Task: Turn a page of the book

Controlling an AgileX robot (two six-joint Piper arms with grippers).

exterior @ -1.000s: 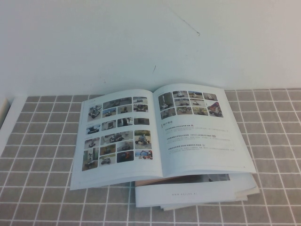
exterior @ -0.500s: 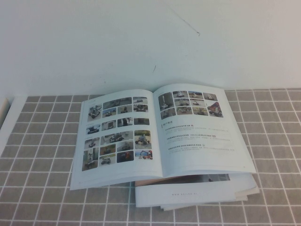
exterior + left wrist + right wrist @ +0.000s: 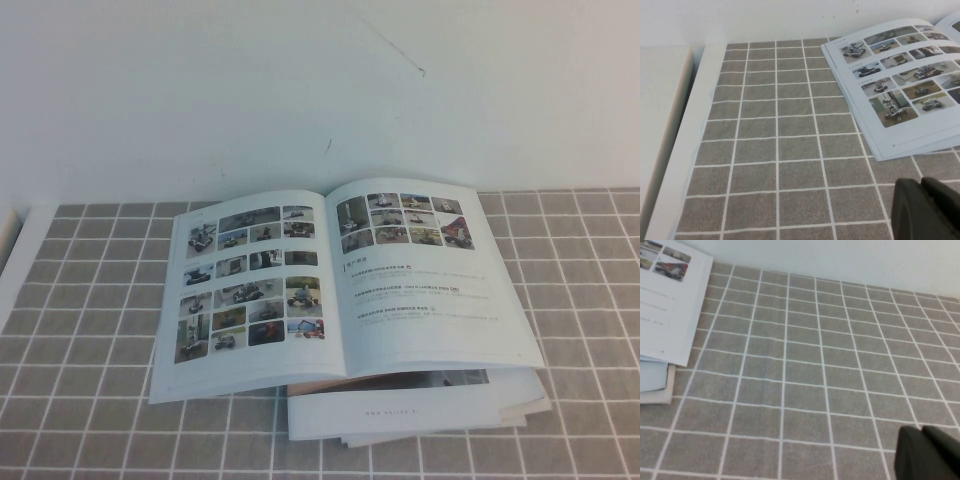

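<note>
The book (image 3: 340, 285) lies open on the grey tiled cloth, on top of a stack of booklets. Its left page (image 3: 250, 285) shows a grid of small colour photos; its right page (image 3: 430, 290) has a row of photos and grey text. The left page also shows in the left wrist view (image 3: 900, 85), the right page's corner in the right wrist view (image 3: 670, 305). My left gripper (image 3: 922, 187) is shut and empty over the cloth, to the book's left. My right gripper (image 3: 922, 432) is shut and empty over the cloth, to the book's right. Neither gripper shows in the high view.
White-and-orange booklets (image 3: 420, 410) stick out under the book's near right side. A white wall (image 3: 320, 90) stands behind the table. A white ledge (image 3: 665, 125) runs along the cloth's left edge. Bare tiled cloth (image 3: 830, 365) lies right of the book.
</note>
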